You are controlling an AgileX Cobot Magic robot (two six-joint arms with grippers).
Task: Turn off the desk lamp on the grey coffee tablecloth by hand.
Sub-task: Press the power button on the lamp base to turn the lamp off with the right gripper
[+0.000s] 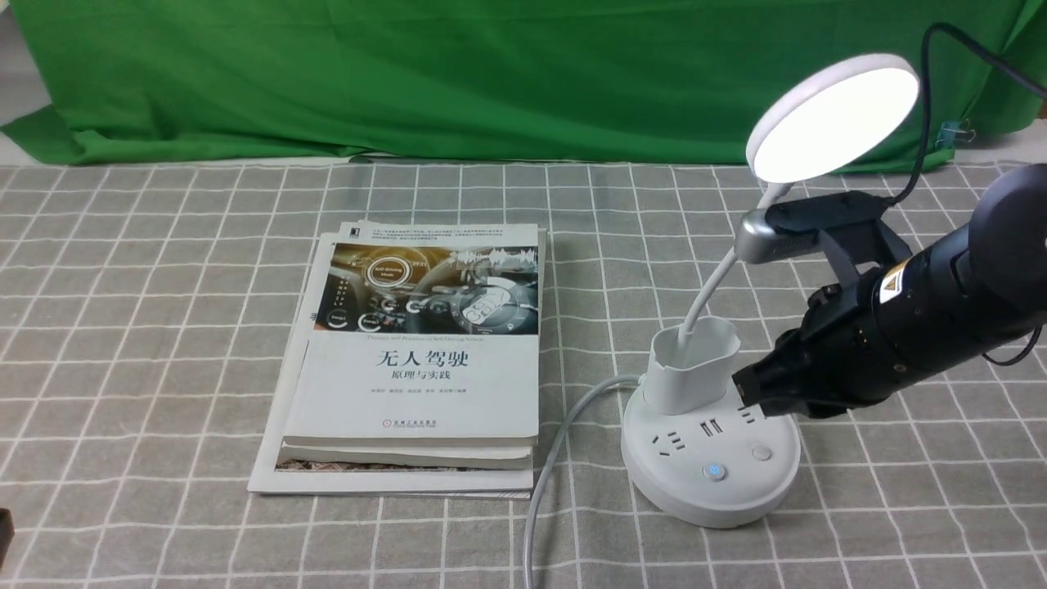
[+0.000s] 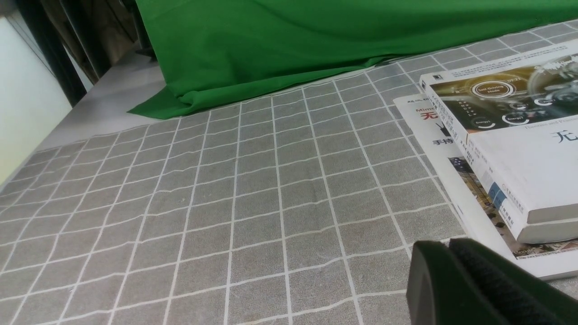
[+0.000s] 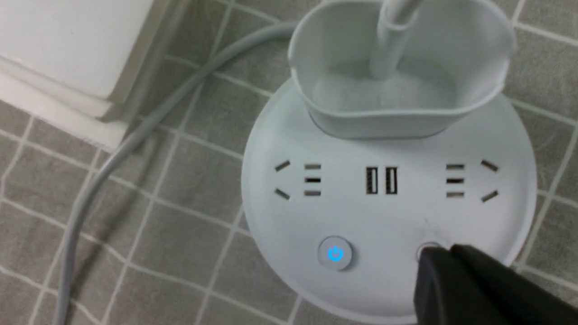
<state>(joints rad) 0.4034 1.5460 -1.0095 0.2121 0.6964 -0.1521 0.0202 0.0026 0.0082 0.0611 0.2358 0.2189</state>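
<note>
The white desk lamp stands on the grey coffee tablecloth (image 1: pixel 164 327) at the right. Its disc head (image 1: pixel 834 119) is lit. The round base (image 1: pixel 710 483) carries a blue-lit power button (image 1: pixel 714 472) and a plain button (image 1: pixel 761 452). My right gripper (image 1: pixel 748 394) is shut and empty, just over the base's right side beside the cup holder (image 1: pixel 691 368). In the right wrist view its tip (image 3: pixel 440 255) covers most of the plain button (image 3: pixel 425 248), right of the blue button (image 3: pixel 335 253); I cannot tell if they touch. My left gripper (image 2: pixel 445 248) is shut and empty, well above the cloth.
A stack of books (image 1: pixel 417 360) lies left of the lamp, also in the left wrist view (image 2: pixel 510 149). The lamp's white cord (image 1: pixel 548 458) runs between books and base towards the front edge. A green cloth backdrop (image 1: pixel 409 74) hangs behind.
</note>
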